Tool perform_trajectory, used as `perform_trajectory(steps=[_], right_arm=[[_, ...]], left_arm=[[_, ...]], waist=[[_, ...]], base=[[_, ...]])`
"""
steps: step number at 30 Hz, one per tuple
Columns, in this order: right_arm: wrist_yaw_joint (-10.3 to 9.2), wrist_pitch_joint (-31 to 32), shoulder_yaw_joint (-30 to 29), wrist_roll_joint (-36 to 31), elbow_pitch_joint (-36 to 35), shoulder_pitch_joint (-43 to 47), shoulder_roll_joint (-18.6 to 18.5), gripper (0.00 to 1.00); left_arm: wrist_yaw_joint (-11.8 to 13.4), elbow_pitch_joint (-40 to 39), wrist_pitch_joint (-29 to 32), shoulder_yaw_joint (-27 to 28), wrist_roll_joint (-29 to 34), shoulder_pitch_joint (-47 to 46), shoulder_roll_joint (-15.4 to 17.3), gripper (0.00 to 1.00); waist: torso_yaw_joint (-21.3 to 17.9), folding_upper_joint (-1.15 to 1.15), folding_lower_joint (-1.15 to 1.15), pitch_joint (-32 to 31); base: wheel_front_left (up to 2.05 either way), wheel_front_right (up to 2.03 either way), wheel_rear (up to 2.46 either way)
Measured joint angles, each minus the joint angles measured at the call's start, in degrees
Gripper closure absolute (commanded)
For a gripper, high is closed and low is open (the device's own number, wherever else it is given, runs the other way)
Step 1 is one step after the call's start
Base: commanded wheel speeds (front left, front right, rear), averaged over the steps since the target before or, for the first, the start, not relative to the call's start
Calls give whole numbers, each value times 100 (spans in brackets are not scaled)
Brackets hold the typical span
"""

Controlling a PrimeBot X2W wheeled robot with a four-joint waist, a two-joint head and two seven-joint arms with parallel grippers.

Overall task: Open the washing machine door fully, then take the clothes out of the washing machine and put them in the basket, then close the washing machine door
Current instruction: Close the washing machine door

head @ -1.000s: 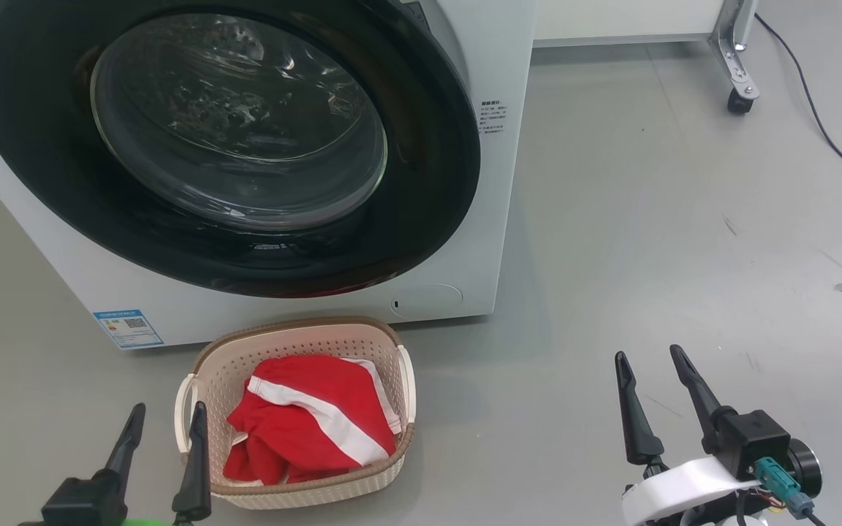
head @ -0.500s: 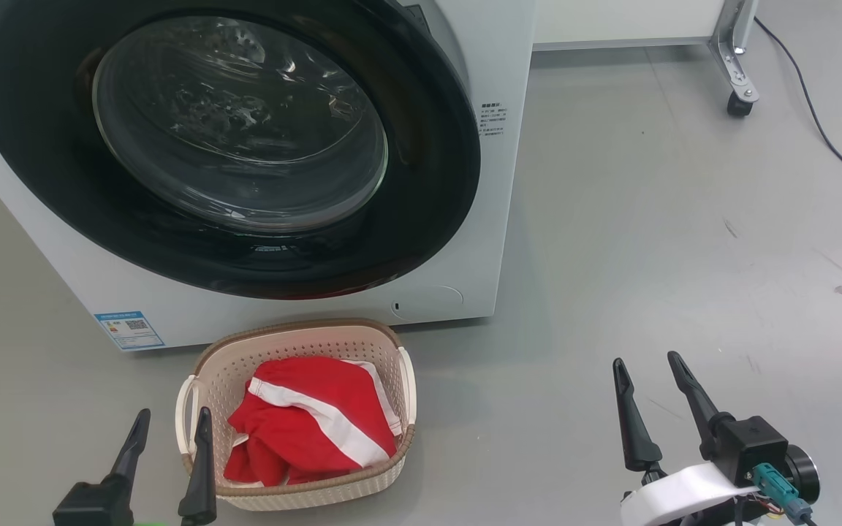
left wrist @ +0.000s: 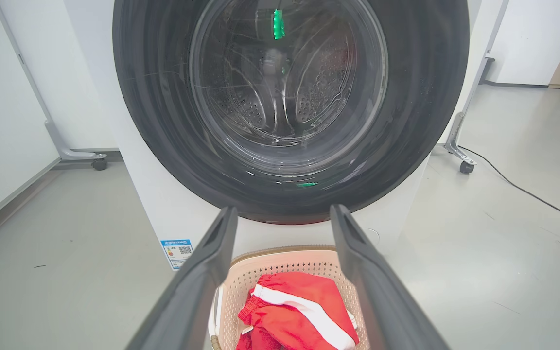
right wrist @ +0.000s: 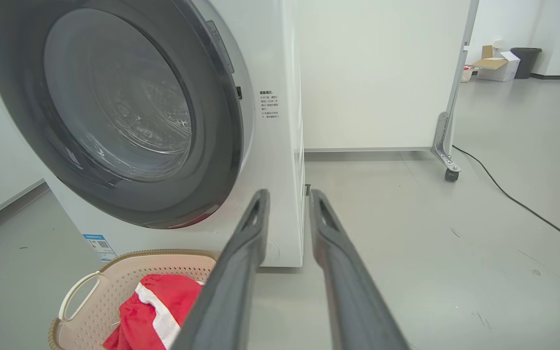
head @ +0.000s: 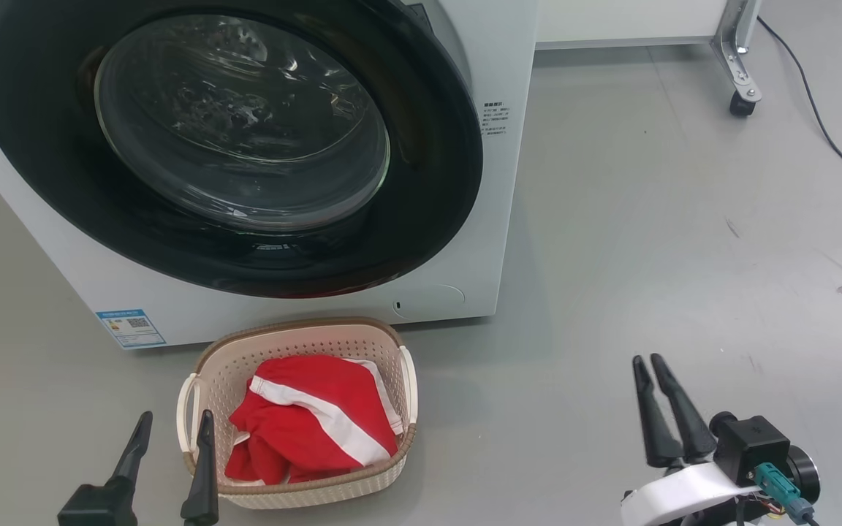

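Black-rimmed round glass door (head: 245, 124) looks shut on the white washing machine (head: 501, 204), red-and-white clothes (head: 304, 409) in the cream perforated basket (head: 297, 326) — seemingly done, so the 2 idle empty: left gripper (head: 176, 414) wide, right gripper (head: 647, 358) barely parted.

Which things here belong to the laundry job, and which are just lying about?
Job: washing machine, washing machine door, clothes, basket.
Lying about: black cable, wheeled white panel, cardboard box, dark bin.
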Motion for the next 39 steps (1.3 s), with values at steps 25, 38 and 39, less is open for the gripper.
perform_trajectory(steps=[25,38,39], right_arm=[[287,0,-73,-108,283,-890,-234,100],[605,308,-1,-178,840,-2580,-474,100],[619,314,-1,-178,889,-2700,-492,100]], left_arm=[[23,-164,-93,-203,112,-476,-59,0],[-80,-180,-146,-367,143,-915,-149,0],[-105,-175,-151,-376,143,-945,-153,0]], waist=[[367,0,0,509],[848,0,0,1017],[890,0,0,1053]], base=[[0,0,0],[0,0,0],[0,0,0]])
